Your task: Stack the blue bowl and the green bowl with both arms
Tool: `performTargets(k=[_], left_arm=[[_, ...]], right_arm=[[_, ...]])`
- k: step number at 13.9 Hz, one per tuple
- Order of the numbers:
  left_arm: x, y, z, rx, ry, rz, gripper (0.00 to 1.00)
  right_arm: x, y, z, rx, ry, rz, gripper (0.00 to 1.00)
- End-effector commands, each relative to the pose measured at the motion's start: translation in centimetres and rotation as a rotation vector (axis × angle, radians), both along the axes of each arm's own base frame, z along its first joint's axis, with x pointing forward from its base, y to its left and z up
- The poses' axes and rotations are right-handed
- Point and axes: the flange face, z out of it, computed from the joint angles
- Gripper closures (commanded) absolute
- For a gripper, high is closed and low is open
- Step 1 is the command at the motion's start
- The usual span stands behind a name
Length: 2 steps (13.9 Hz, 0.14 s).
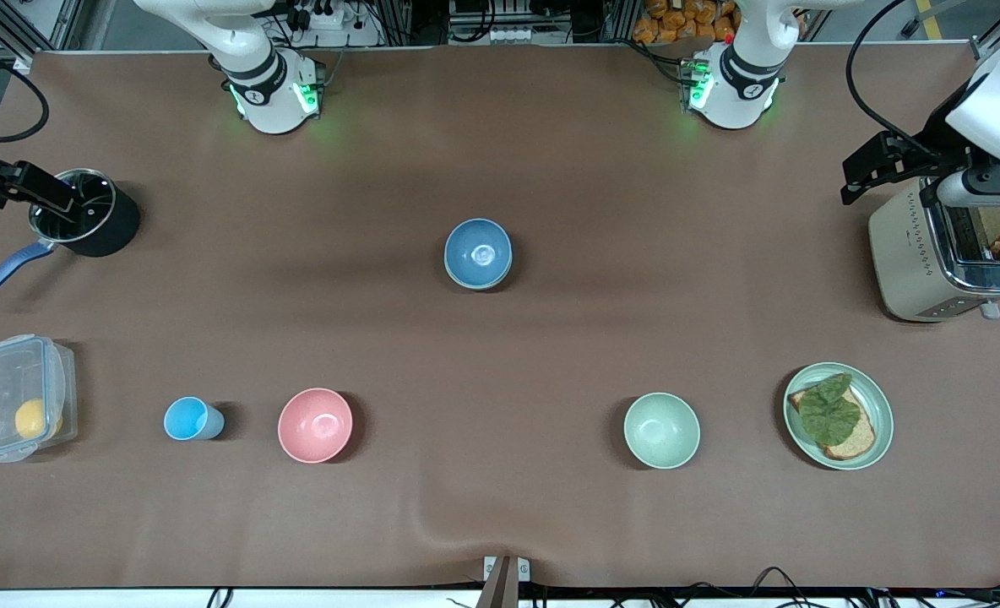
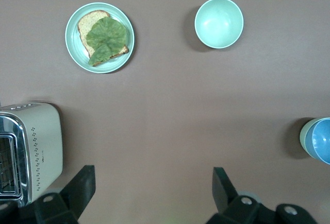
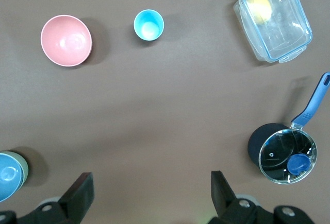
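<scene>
We only see a sliver of the green bowl [image 1: 476, 284], since the blue bowl [image 1: 478, 251] sits nested in it mid-table. Both grippers hang released, well apart from the stack: the left gripper [image 2: 154, 193] over the toaster [image 1: 948, 257] end, the right gripper [image 3: 149, 195] over the pot [image 1: 86, 213] end.

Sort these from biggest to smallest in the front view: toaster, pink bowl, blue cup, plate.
1. toaster
2. plate
3. pink bowl
4. blue cup

The toaster stands taller, nearer the high camera, so its lead over the plate is unsure.
</scene>
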Motion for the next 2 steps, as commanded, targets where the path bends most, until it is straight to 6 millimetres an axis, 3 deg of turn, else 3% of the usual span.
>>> performTargets(k=[1, 2], left_arm=[[0.33, 0.02, 0.41, -0.025, -0.009, -0.016, 0.0], [0.32, -0.06, 0.48, -0.026, -0.01, -0.018, 0.0]], right_arm=[[-0.16, 0.09, 0.09, -0.023, 0.006, 0.016, 0.0], [-0.11, 0.01, 0.01, -0.023, 0.007, 0.015, 0.0]])
